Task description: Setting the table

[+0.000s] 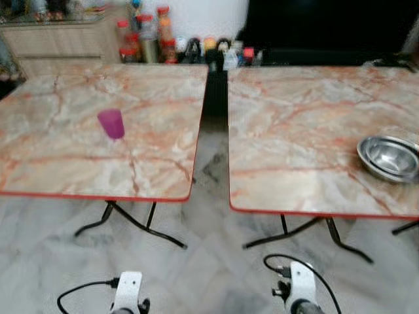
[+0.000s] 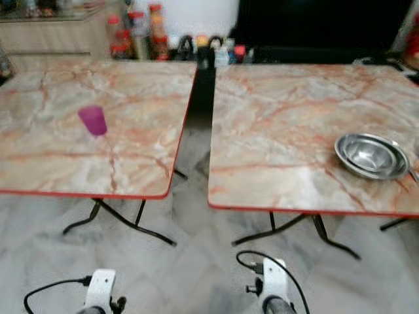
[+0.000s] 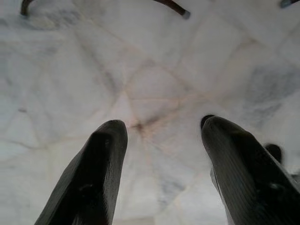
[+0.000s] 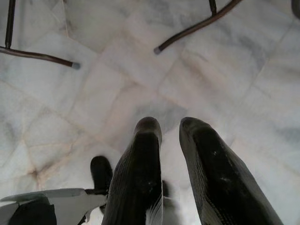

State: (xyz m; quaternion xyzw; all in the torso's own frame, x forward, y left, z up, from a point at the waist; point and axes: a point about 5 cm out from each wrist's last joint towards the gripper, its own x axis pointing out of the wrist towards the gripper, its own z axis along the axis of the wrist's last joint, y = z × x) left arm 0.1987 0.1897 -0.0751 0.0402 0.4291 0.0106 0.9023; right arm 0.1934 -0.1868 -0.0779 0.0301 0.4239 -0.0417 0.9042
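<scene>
A purple cup (image 1: pixel 111 123) stands upright on the left marble-patterned table (image 1: pixel 59 163), toward its middle. Stacked steel bowls (image 1: pixel 388 157) sit near the right edge of the right table (image 1: pixel 294 150). Both arms hang low in front of the tables, with the wrists at the bottom of the head views. In the left wrist view my left gripper (image 3: pixel 164 125) is open over bare floor, its fingers wide apart. The right gripper (image 4: pixel 169 125) points at the floor with its fingers nearly together and nothing between them.
A narrow gap (image 1: pixel 216 124) separates the two red-edged tables. Bottles and jars (image 1: pixel 177 46) crowd the space behind it, and a wooden cabinet (image 1: pixel 59 39) stands at the back left. Black folding table legs (image 1: pixel 131 222) spread over the marble floor (image 1: pixel 209 261).
</scene>
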